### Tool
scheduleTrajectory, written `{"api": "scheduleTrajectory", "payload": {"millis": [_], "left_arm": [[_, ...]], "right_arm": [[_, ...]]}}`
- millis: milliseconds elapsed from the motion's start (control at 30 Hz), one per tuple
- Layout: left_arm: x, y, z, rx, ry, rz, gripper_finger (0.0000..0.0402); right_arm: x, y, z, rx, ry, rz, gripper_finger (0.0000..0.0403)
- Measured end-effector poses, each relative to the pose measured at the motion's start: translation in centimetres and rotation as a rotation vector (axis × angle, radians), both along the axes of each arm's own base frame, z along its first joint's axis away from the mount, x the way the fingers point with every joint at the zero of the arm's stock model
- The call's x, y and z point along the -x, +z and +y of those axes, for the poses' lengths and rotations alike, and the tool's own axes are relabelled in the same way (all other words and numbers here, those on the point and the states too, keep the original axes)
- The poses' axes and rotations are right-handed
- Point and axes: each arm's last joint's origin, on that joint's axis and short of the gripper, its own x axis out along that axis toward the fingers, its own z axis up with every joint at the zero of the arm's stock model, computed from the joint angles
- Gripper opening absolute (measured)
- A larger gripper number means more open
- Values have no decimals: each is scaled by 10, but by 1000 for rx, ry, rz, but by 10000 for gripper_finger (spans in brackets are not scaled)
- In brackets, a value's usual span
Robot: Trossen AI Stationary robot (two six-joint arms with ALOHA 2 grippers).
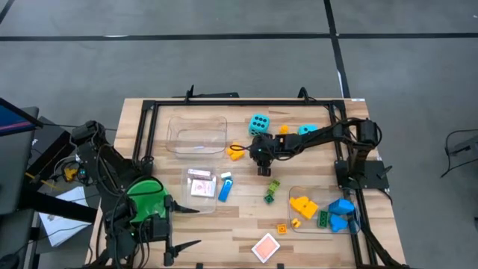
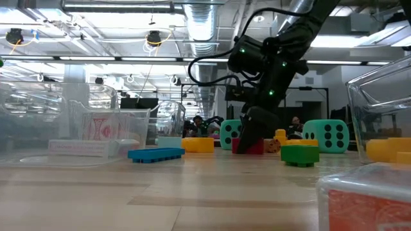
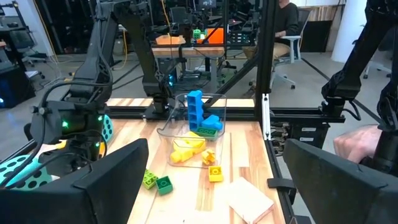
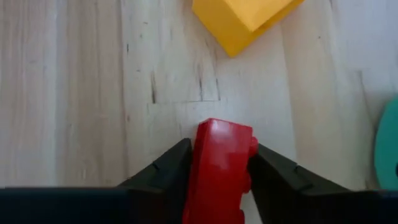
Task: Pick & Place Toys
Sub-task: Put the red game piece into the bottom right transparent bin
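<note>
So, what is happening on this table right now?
The right end effector is shut on a red brick at the middle of the table, beside a cyan die. The left end effector waits open near the green cup. Several bricks already lie in the right clear bin.

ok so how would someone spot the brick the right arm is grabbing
Follow the right arm to the table's middle, where the right gripper comes down beside the cyan die. The red brick sits clamped between its fingers. It is the only red brick there; the brick next to it is yellow.
</note>
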Motion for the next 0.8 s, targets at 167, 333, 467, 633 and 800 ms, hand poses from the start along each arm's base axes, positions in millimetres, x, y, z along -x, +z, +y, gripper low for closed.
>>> {"api": "scheduleTrajectory", "payload": {"millis": [167,333,467,633,800], "left_arm": [[0,0,0,-2,0,1,369],[0,0,0,-3,0,1,369],[0,0,0,-9,-1,2,369],[0,0,0,-44,-3,6,369],[-2,0,1,-129,-3,16,369]], "right_arm": [[-3,4,1,0,2,-4,86],[-10,11,10,6,36,-24,86],[-16,17,25,9,82,-51,86],[-22,32,48,8,140,-76,86],[-20,56,79,-22,181,-127,86]]}}
